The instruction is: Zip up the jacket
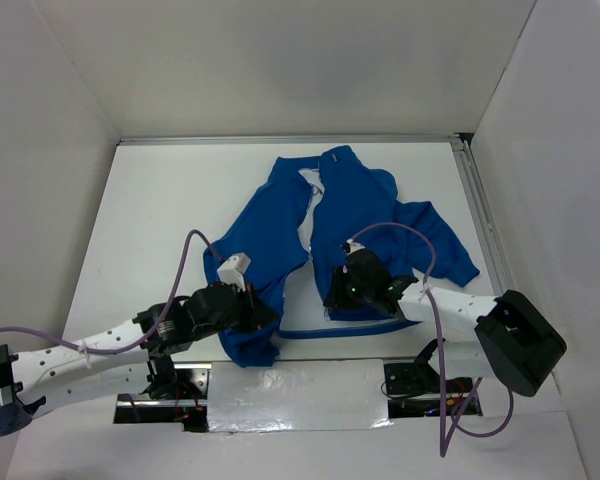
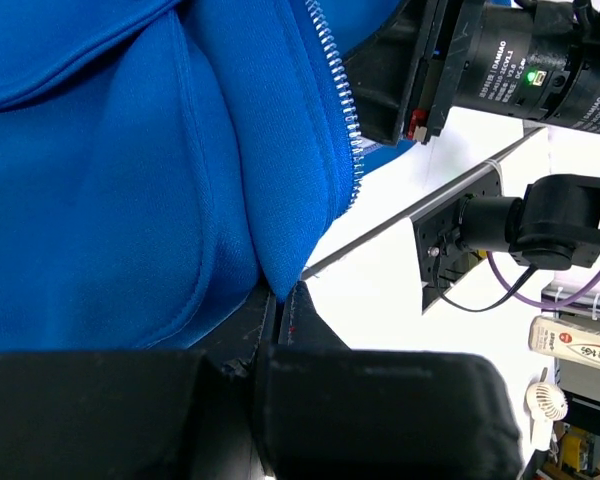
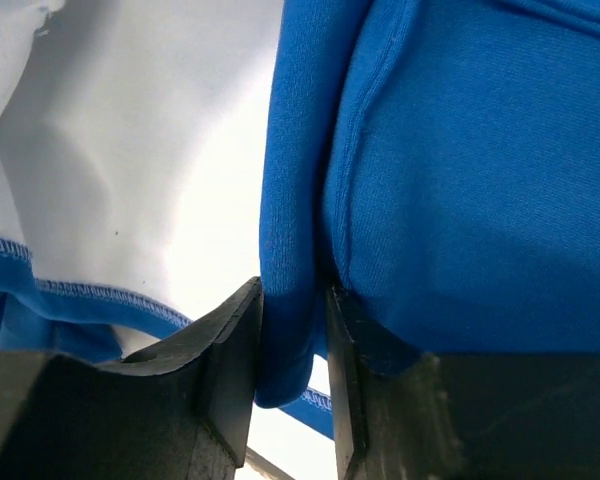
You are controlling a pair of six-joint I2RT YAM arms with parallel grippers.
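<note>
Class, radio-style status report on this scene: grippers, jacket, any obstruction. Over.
Left gripper shut on jacket, low on one front panel. Right gripper astride the other front edge, grip unclear. Zipper undone, front open. No obstruction seen.

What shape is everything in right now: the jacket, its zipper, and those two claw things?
jacket: spread on the table, front open, white lining showing.
zipper: undone, teeth not joined.
left gripper: shut on the jacket's bottom corner beside the zipper.
right gripper: a fold of the jacket's edge sits between its jaws; pinched or loose, unclear.
</note>
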